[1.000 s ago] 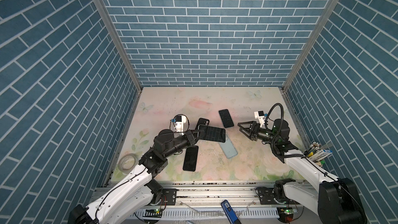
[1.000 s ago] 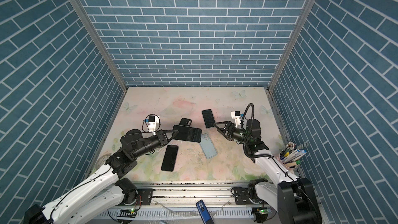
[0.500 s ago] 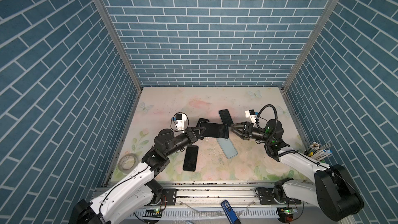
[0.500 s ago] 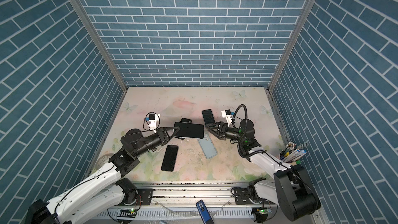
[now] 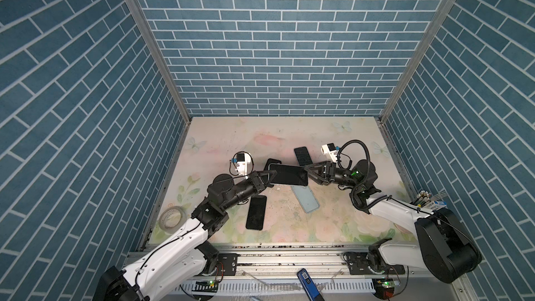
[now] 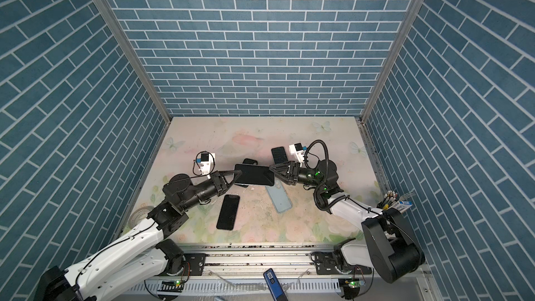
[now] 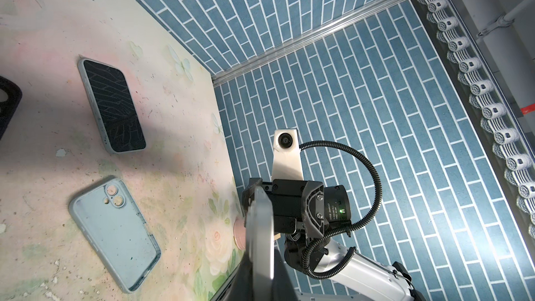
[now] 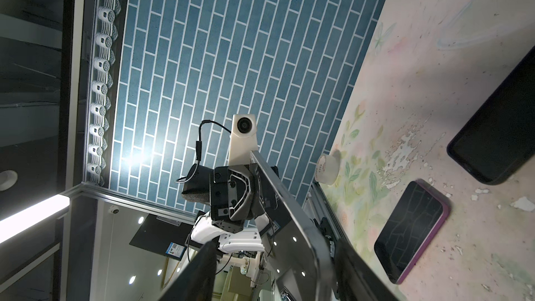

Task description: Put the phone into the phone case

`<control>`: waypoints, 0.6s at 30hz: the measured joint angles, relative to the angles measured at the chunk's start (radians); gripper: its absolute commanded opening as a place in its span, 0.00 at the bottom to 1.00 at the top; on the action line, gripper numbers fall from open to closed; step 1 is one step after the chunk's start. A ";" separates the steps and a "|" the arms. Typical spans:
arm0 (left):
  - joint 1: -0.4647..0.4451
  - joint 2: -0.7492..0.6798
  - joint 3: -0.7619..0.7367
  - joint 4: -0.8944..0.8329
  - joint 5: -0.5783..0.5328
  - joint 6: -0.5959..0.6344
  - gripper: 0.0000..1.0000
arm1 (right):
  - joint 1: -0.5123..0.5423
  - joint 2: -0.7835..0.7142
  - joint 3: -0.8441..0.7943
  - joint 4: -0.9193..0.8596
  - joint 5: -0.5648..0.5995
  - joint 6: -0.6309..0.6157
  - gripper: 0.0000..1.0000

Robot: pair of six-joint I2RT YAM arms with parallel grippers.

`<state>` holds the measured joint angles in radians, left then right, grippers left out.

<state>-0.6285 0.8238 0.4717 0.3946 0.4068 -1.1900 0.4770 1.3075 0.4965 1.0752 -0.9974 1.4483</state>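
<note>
Two grippers meet mid-frame in both top views. The left gripper [image 5: 272,177] is clenched on the left end of the phone [image 5: 288,174], which is lifted off the table [image 5: 260,131]. The right gripper [image 5: 306,171] straddles the phone's right end with its jaws parted, and the right wrist view shows a gap beside one finger [image 8: 199,270]. An empty light blue phone case [image 5: 305,202] lies just below and to the right of the phone.

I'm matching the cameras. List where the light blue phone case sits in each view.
Top view: light blue phone case on the table, in front of the held phone.
Top view: same spot.
Left wrist: flat on the table, beside the held phone's edge.
Right wrist: not in it.
Landmark: the held phone, in all four.
</note>
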 measured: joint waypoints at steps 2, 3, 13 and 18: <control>0.000 0.000 -0.001 0.000 0.000 -0.001 0.00 | 0.003 0.027 0.001 0.054 -0.010 0.031 0.54; 0.000 -0.001 -0.001 0.002 0.000 -0.002 0.00 | 0.003 0.040 0.002 0.076 -0.013 0.047 0.51; 0.001 -0.034 -0.002 -0.014 -0.003 -0.003 0.00 | 0.026 0.134 0.023 0.241 -0.068 0.159 0.40; 0.003 -0.049 -0.002 -0.013 -0.002 -0.003 0.00 | 0.031 0.134 0.034 0.251 -0.086 0.171 0.32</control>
<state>-0.6258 0.7746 0.4702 0.3813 0.4053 -1.1931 0.5079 1.4418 0.5301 1.3258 -1.0836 1.6192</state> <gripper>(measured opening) 0.116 0.340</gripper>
